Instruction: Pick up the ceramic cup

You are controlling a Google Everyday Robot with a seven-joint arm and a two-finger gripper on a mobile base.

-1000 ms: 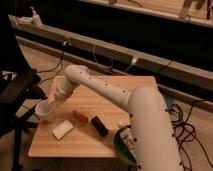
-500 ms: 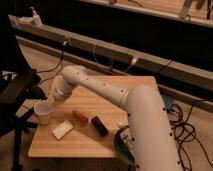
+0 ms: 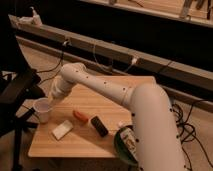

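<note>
**Tool at ceramic cup, far-left edge of counter**

Tool (image 3: 50,101) sits at the end of the white arm (image 3: 100,86), low over the left side of the counter (image 3: 125,87). It meets the ceramic cup (image 3: 43,110) at the cup's upper right rim. Can't tell whether the closed tool is gripping: contact area is hidden by the wrist and the cup.

Cup is just left of and slightly below the tool, upright, mouth up. It hangs at or just past the counter's left edge; can't tell if its base rests on the wood or is off it.

Right of the cup, on the counter:
- flat white block (image 3: 62,129), nearer the front edge, lying angled
- orange object (image 3: 80,116), just right of the block, apart from it
- black bar (image 3: 99,126), right of the orange one, lying diagonally

Green-and-white item (image 3: 126,142) at the near right corner, partly behind the arm's big lower link.

Black chair (image 3: 15,92) stands left of the counter, close to the cup.
</note>
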